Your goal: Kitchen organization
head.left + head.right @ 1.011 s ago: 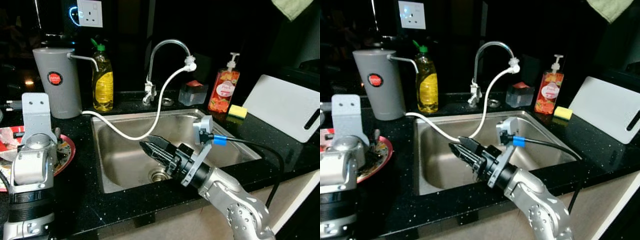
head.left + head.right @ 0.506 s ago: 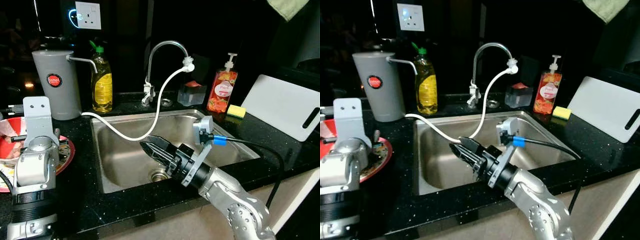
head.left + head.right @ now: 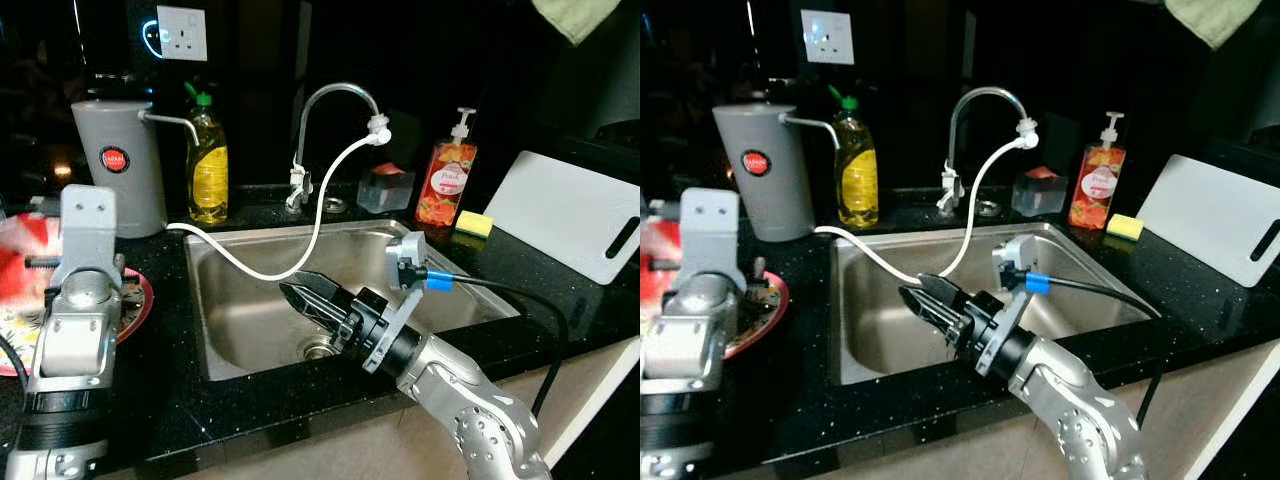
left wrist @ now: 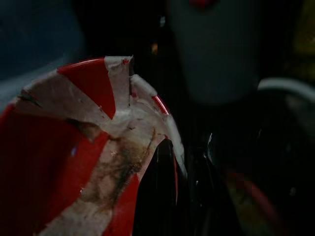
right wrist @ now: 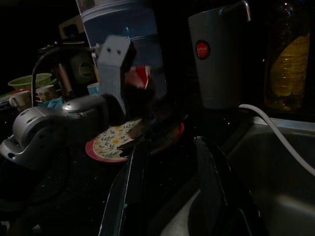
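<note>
A: While the right gripper [image 3: 300, 293] hangs over the sink [image 3: 262, 330] at mid-frame, how do its jaws stand?

B: Parted by a modest gap, per the right wrist view; nothing between the fingers [image 5: 212, 182], nothing touched.

A: Item two, left gripper [image 4: 172, 162]?

B: Lower left of the head view, above the floral plate [image 3: 135, 300]. It appears closed on the rim of a red-and-white bowl [image 4: 93, 147]; the left wrist view is dark, so the grip is probable, not certain.

A: What does one view add?

B: Left wrist view: the bowl's stained inside. Right wrist view: the plate's flower pattern [image 5: 110, 142], mugs at far left. Head view: grey dispenser [image 3: 120, 165], yellow soap bottle [image 3: 208, 170], tap [image 3: 330, 110] with white hose, orange pump bottle [image 3: 447, 180], sponge [image 3: 474, 223], white board [image 3: 570, 225].
</note>
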`<state>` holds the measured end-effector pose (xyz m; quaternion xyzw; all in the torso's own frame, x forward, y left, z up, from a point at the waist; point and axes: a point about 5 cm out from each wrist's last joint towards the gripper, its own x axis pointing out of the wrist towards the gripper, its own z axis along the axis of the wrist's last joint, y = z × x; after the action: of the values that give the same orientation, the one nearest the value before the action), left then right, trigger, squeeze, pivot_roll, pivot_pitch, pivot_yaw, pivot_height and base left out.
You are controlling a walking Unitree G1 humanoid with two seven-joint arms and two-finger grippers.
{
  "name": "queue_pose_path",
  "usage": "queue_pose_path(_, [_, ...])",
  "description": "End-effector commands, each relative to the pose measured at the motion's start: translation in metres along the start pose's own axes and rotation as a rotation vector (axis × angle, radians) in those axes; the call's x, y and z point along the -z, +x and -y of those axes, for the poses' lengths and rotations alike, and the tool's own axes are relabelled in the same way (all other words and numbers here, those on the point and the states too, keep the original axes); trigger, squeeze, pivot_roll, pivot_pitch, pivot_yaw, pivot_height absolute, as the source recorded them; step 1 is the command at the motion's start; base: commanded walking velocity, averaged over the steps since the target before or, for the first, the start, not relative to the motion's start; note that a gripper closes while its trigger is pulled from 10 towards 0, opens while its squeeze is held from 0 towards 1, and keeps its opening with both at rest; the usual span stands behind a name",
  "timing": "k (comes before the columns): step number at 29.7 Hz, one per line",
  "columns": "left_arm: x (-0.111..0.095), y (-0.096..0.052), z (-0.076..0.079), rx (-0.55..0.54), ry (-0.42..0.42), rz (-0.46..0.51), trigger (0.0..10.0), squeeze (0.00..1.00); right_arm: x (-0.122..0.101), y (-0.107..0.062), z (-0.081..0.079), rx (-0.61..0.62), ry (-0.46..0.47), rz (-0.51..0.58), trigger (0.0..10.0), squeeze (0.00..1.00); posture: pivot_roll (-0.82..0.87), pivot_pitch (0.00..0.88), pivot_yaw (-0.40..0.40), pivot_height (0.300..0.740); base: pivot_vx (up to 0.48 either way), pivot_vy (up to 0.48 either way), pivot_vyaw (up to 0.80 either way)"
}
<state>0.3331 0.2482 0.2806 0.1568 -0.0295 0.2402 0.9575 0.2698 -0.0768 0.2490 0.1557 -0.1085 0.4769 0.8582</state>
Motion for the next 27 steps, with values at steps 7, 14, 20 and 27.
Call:
queue_pose_path(7, [-0.041, -0.023, 0.029, 0.288, 0.08, 0.311, 10.0, 0.0, -0.001, -0.001, -0.001, 0.003, -0.003, 0.004, 10.0, 0.0, -0.05, 0.0, -0.084, 0.74, 0.0, 0.0, 0.0])
queue_pose_path(14, [-0.052, -0.045, 0.064, 0.629, -0.013, 0.36, 10.0, 0.0, -0.001, -0.001, -0.001, 0.01, 0.002, 0.005, 10.0, 0.0, -0.05, 0.0, -0.085, 0.74, 0.0, 0.0, 0.0])
queue_pose_path(20, [-0.046, -0.037, 0.082, 0.704, -0.001, 0.277, 10.0, 0.0, -0.001, 0.0, -0.003, 0.01, 0.004, 0.007, 10.0, 0.0, -0.06, 0.0, -0.075, 0.74, 0.0, 0.0, 0.0])
queue_pose_path(27, [-0.018, -0.038, 0.115, 0.951, -0.045, 0.083, 10.0, 0.0, 0.0, -0.002, -0.006, 0.011, 0.013, 0.013, 10.0, 0.0, -0.07, 0.0, -0.07, 0.74, 0.0, 0.0, 0.0])
